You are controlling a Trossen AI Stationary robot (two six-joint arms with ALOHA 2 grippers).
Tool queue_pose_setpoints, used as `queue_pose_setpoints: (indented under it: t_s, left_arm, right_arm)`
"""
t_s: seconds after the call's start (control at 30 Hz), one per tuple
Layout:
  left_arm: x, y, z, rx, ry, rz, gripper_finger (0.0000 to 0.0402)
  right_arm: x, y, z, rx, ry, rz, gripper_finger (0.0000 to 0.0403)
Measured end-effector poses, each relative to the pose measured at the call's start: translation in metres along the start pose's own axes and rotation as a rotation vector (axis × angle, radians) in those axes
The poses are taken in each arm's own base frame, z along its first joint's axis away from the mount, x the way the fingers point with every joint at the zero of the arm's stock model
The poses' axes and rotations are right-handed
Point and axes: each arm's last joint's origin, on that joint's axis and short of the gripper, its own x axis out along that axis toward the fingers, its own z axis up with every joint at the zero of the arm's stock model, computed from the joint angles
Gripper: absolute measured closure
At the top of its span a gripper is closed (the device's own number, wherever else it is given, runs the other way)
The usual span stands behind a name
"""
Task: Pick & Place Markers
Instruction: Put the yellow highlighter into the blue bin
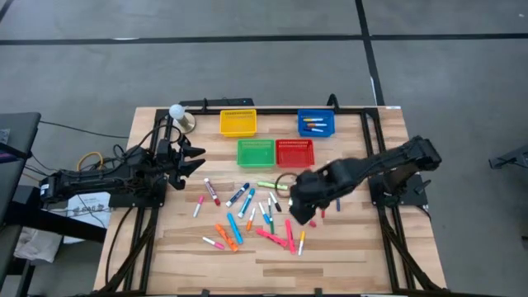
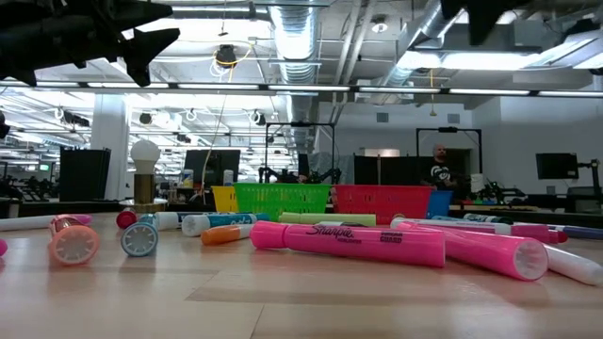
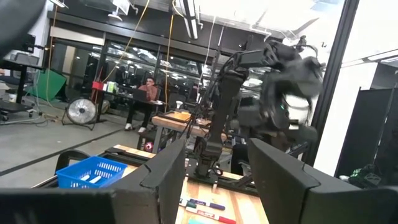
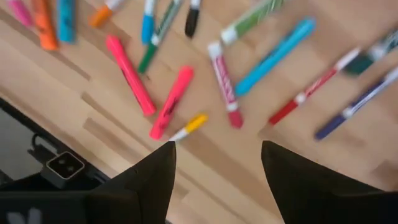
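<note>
right tool [image 1: 299,216] open and empty, hanging over the scattered pile | short thin coloured markers [image 1: 247,216] lie loose on the wooden counter [image 1: 355,239] right beneath and to its left | left tool [image 1: 196,160] open, parked well off by the counter's left edge

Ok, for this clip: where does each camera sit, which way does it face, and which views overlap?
High view: overhead, straight down on the table; both arms, left gripper, right gripper.
Low view: tabletop height, level across markers to the baskets; arm parts overhead.
Left wrist view: past its open fingers across to the right arm and blue basket.
Right wrist view: down past open fingers onto markers.
Shared: high and left wrist both show the blue basket; high and right wrist, the markers.
</note>
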Motion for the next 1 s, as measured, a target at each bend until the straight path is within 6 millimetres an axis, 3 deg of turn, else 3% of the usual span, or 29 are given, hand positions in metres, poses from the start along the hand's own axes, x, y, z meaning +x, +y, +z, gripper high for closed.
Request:
queue_pose_setpoints:
  t_s: [0.23, 0.43, 0.67, 1.0]
  left_arm:
    - [0.000, 0.000, 0.000, 0.000, 0.000, 0.000, 0.0225]
    - [0.000, 0.000, 0.000, 0.000, 0.001, 0.001, 0.0225]
    - [0.000, 0.000, 0.000, 0.000, 0.001, 0.000, 0.0225]
    - [0.000, 0.000, 0.000, 0.000, 0.001, 0.000, 0.0225]
  right_arm:
    - [0.049, 0.033, -0.013, 0.027, 0.112, -0.028, 0.0178]
    - [0.080, 0.053, -0.023, 0.077, 0.116, -0.012, 0.0178]
    - [0.098, 0.059, -0.037, 0.185, 0.118, -0.069, 0.0178]
    - [0.124, 0.049, -0.044, 0.334, 0.065, -0.079, 0.0178]
